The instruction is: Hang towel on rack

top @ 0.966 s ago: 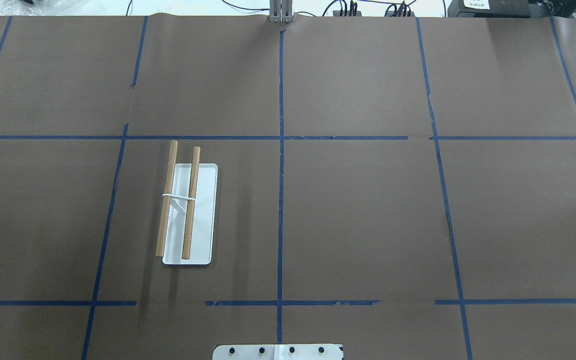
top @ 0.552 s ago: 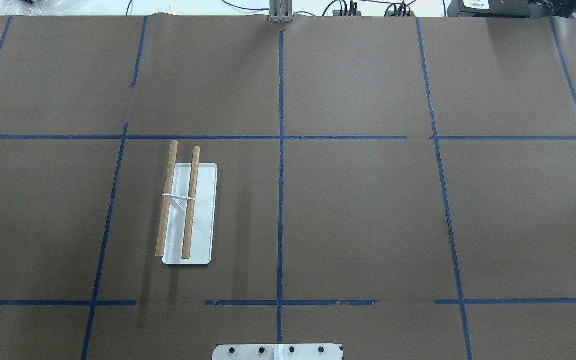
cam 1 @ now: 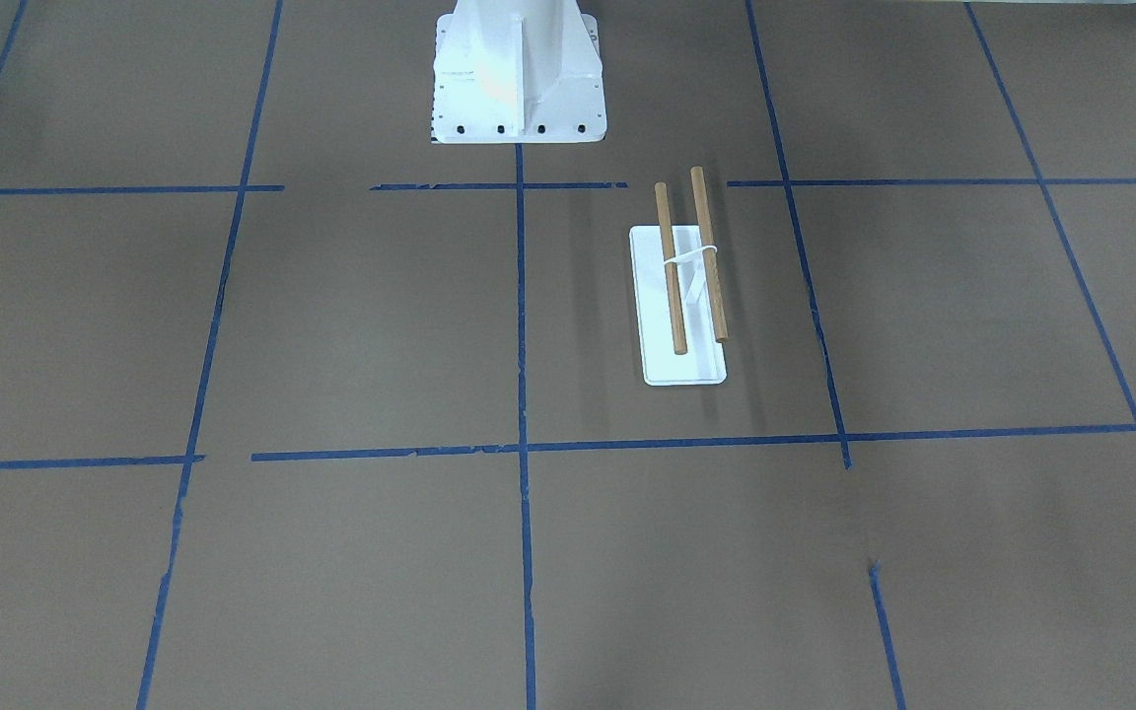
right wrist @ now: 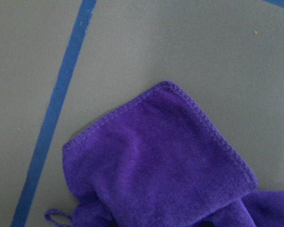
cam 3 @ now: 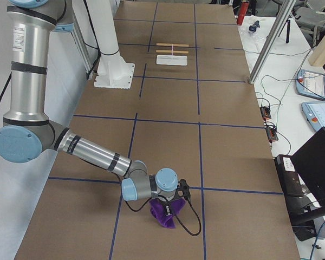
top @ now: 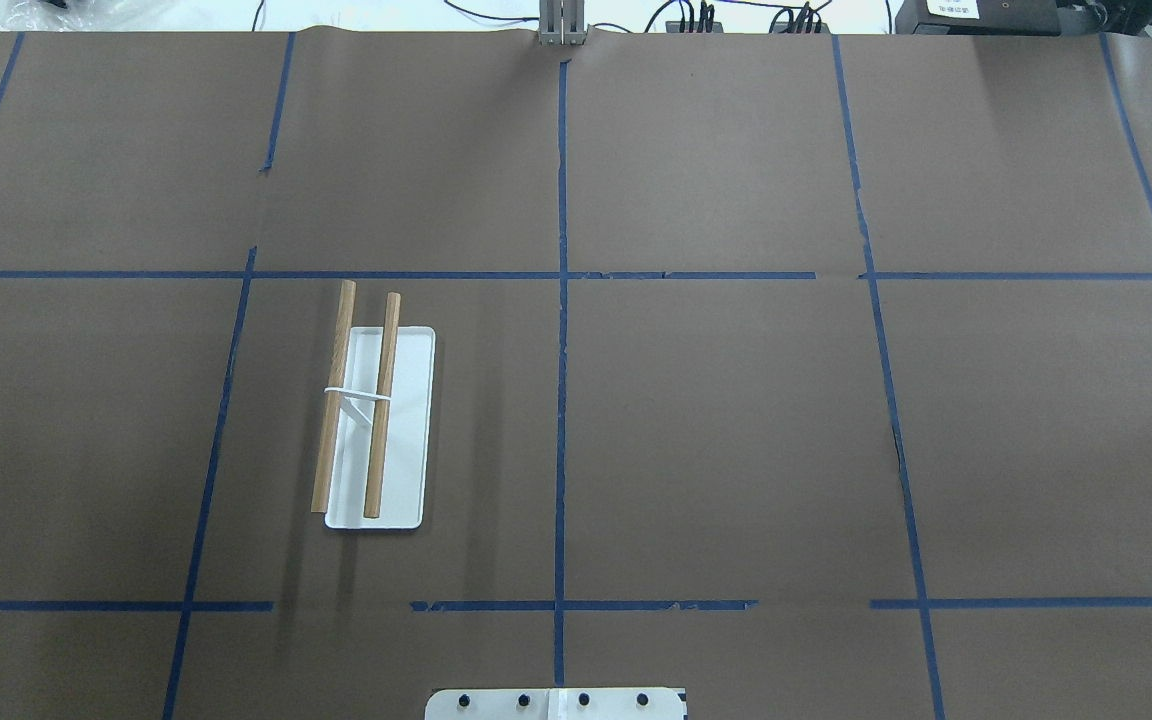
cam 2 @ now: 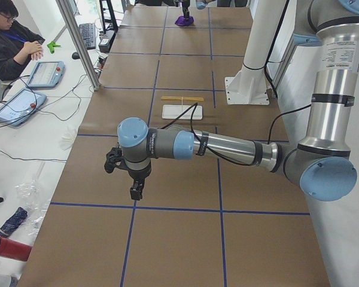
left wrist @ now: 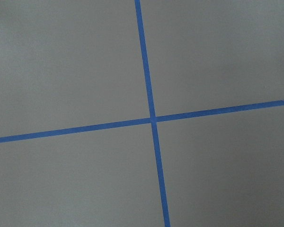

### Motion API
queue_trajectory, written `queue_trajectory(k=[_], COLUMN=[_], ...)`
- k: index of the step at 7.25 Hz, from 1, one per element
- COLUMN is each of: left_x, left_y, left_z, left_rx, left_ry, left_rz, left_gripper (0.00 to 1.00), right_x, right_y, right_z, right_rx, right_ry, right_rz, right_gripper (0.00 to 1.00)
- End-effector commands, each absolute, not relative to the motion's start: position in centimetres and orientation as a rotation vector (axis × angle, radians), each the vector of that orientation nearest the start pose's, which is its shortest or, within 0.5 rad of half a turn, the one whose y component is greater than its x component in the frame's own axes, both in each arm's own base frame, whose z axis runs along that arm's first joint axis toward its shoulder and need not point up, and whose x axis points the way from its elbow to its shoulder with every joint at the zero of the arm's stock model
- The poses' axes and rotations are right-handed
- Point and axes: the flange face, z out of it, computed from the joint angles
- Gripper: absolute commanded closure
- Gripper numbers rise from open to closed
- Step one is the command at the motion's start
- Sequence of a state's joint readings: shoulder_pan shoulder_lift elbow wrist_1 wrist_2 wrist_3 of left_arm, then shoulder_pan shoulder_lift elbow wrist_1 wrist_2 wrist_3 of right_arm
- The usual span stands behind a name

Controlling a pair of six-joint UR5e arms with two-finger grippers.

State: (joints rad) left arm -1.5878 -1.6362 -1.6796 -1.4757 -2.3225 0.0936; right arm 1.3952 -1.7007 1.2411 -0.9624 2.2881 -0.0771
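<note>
The rack (top: 406,430) stands left of the table's middle, with a white flat base and two wooden dowels (top: 334,400). It also shows in the front view (cam 1: 652,316), the left view (cam 2: 182,111) and the right view (cam 3: 172,59). The purple towel (right wrist: 161,161) lies crumpled on the brown table at its far right end, with a thin loop (right wrist: 57,218) at one corner. My right gripper (cam 3: 165,208) is down on the towel (cam 3: 163,215); it is still mostly open and closing. My left gripper (cam 2: 136,191) hangs above bare table at the left end; its state is unclear.
The white robot pedestal (cam 1: 517,79) stands at the robot's edge of the table. Blue tape lines (left wrist: 151,118) cross the brown paper. A metal post (cam 2: 78,42), tablets (cam 2: 45,73) and a seated person (cam 2: 6,36) are beyond the table's far edge.
</note>
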Motion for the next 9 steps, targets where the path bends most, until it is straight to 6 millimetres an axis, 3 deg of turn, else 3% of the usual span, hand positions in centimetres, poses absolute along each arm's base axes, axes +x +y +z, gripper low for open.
queue_trajectory(k=[1,3,4,5,6,7,8,9], left_x=[-7.5,-7.5,-7.5,-7.5,-7.5,-7.4,-7.5,-7.3], left_y=[-51.8,-51.9,-52.0,-52.1,-51.9,-52.3,-53.7,-55.1], left_z=[58.3,58.2,57.9,56.9,54.7,51.7,48.9,46.5], left_rx=[0.117,0.119,0.125,0.148,0.191,0.252,0.299,0.365], left_ry=[0.748,0.748,0.747,0.744,0.738,0.735,0.736,0.743], left_rz=[0.101,0.102,0.104,0.114,0.129,0.152,0.128,0.083], left_gripper=[0.0,0.0,0.0,0.0,0.0,0.0,0.0,0.0], right_x=[-0.4,-0.5,-0.7,1.4,3.2,3.0,2.8,0.4], right_y=[-41.1,-41.6,-42.9,-44.0,-45.1,-47.2,-50.9,-54.2], right_z=[81.6,80.2,76.7,72.6,67.8,62.3,54.7,48.6], right_rx=[0.124,0.151,0.217,0.303,0.397,0.452,0.5,0.521], right_ry=[-0.724,-0.736,-0.754,-0.786,-0.787,-0.797,-0.819,-0.873], right_rz=[-0.306,-0.309,-0.328,-0.299,-0.286,-0.294,-0.228,-0.156], right_gripper=[1.0,1.0,1.0,1.0,1.0,1.0,1.0,1.0])
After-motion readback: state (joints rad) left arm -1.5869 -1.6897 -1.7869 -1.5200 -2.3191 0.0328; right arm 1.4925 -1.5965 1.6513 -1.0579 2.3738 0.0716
